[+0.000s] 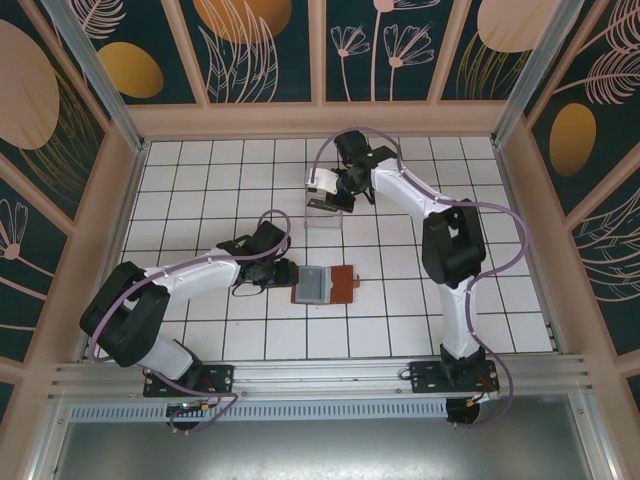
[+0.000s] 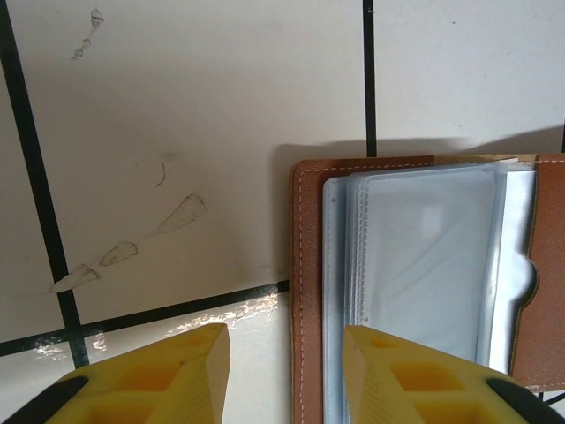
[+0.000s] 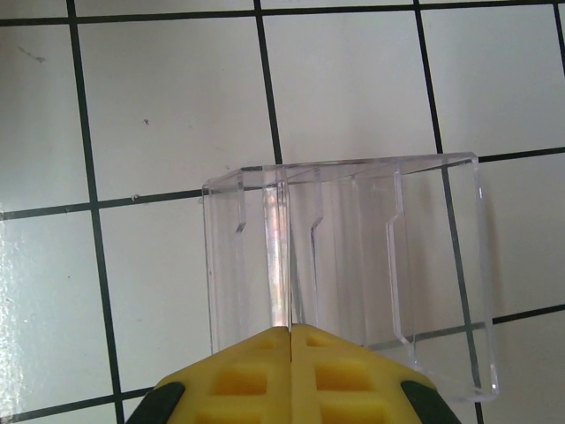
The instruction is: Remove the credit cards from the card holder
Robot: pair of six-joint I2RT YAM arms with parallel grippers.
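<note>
White-tiled worktop (image 1: 190, 190) carries the brown leather folding card holder (image 1: 327, 285), lying open with its clear sleeves up. Left claw (image 2: 284, 353) stands partly open, gripping nothing, straddling the holder's stitched left edge. Right claw (image 3: 290, 340) is closed tight at the clear plastic box (image 3: 353, 265), well apart from the holder; whether it pinches anything there I cannot tell. Extraction seems in hand: next, release a credit card from the right claw over the clear box, if it holds one, though none shows clearly.

A lab robot cell: left arm (image 1: 190, 272) and right arm (image 1: 455, 245) bolted to a metal rail (image 1: 320, 372) at the near edge of a tiled table (image 1: 200, 180) walled by leaf-print panels (image 1: 260, 50).
</note>
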